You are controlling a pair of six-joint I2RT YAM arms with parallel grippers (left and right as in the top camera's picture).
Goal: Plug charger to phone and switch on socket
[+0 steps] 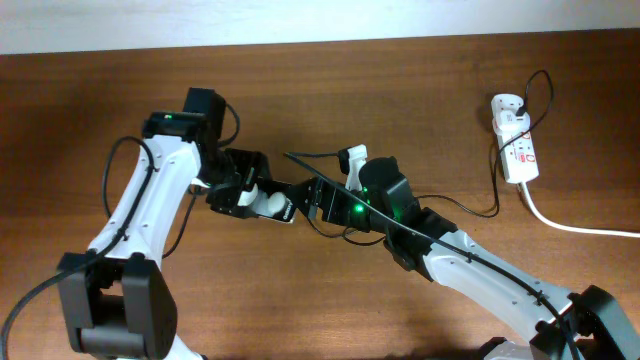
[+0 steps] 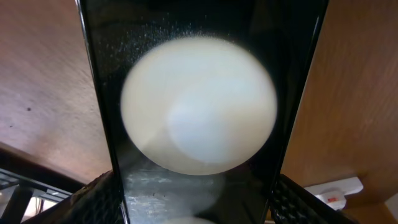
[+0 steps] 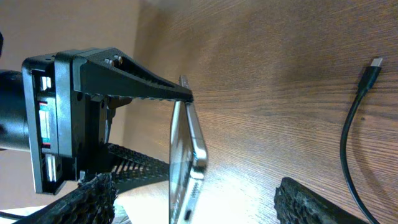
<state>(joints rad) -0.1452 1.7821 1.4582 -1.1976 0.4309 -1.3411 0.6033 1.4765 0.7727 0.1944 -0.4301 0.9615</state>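
phone [image 3: 186, 155] on edge in clenched left claw [image 2: 199, 202] — right claw [image 3: 205, 205] released, near charger [image 3: 349, 127]

A brown wood-grain worktop [image 1: 430, 100] fills nearly the whole overhead frame. A plain, pale off-white band [image 1: 300, 20] runs along the top edge. In the right wrist view, a bright glare [image 3: 239, 186] whitens the wood at lower centre.

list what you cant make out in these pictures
- Left wrist view: the phone is too close. A blurred pale blob covers its face, and its ends are cut off by the frame.
- Overhead: the socket is too small to tell its switch state.
- Right wrist view: the charger is cut off by the bottom edge. Overhead, part of it is lost at the right arm.
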